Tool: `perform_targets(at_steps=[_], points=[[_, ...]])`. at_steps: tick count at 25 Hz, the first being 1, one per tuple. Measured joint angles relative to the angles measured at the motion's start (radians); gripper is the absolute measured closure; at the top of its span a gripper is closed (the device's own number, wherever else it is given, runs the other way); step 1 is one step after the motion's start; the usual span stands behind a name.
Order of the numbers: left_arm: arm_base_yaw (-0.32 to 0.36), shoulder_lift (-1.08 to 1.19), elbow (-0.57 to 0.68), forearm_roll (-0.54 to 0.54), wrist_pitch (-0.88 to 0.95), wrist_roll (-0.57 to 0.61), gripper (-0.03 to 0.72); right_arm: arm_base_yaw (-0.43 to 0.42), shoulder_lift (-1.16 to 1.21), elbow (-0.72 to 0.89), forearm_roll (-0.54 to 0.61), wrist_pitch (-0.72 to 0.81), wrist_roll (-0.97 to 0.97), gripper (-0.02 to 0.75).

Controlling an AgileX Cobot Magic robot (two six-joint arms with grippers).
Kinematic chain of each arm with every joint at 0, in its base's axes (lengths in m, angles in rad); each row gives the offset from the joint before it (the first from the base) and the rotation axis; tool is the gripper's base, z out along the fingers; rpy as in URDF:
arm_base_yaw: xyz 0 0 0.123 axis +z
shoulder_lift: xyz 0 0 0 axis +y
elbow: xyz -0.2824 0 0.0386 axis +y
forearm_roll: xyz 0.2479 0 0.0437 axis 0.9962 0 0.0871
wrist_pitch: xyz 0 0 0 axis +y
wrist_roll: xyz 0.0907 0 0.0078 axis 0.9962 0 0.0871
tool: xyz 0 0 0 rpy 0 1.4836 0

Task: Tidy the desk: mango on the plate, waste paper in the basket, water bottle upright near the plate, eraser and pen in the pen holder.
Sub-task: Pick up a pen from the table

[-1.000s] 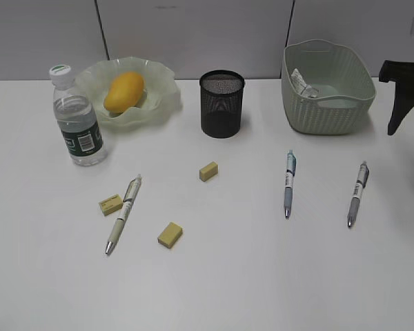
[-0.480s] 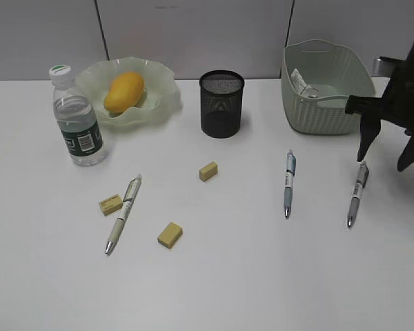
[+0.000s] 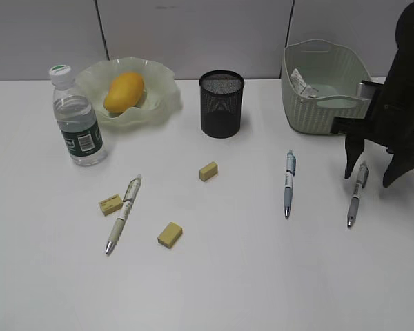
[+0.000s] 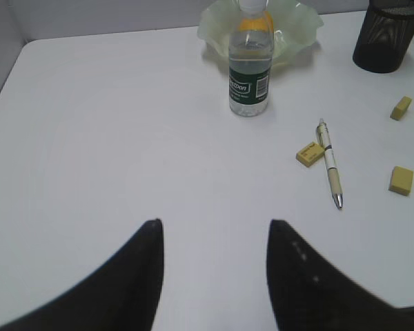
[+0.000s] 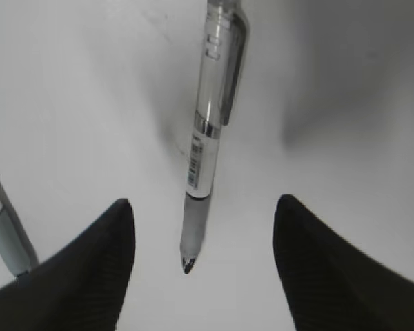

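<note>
Hidden / cut off:
Right arm point(image 3: 400, 103) cut by ext. view's right edge, covers basket point(image 3: 317, 103) right end. Wrist view: bottle point(image 4: 250, 65) cap cropped at top, hides mango. Second pen point(image 5: 3, 227) cropped, left edge.

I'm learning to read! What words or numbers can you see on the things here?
Water bottle label: white lettering ending in about "...don", with the start unclear; the small print and barcode are too blurred.
Pen under the right gripper: barcode and tiny print, unreadable.
Waste paper in the basket: dark marks, unreadable.
Erasers, other pens: nothing readable.
</note>
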Motion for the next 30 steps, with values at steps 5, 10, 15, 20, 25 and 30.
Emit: perform_targets(at_steps=[5, 10, 15, 20, 25, 30], points=[[0.0, 0.0, 0.0, 0.0, 0.0, 0.0, 0.316, 0.0, 0.023, 0.009, 0.004, -0.025, 0.0, 0.239], [0.0, 0.0, 0.0, 0.0, 0.0, 0.0, 0.316, 0.0, 0.032, 0.068, 0.015, -0.095, 0.0, 0.239], [0.0, 0.0, 0.0, 0.0, 0.0, 0.0, 0.316, 0.0, 0.038, 0.077, 0.015, -0.139, 0.007, 0.24], [0.0, 0.0, 0.0, 0.0, 0.0, 0.0, 0.336, 0.0, 0.046, 0.077, 0.015, -0.164, 0.016, 0.24], [0.0, 0.0, 0.0, 0.0, 0.0, 0.0, 0.365, 0.0, 0.054, 0.081, 0.015, -0.167, 0.019, 0.24], [0.0, 0.0, 0.0, 0.003, 0.0, 0.0, 0.378, 0.0, 0.054, 0.083, 0.015, -0.167, 0.019, 0.283]])
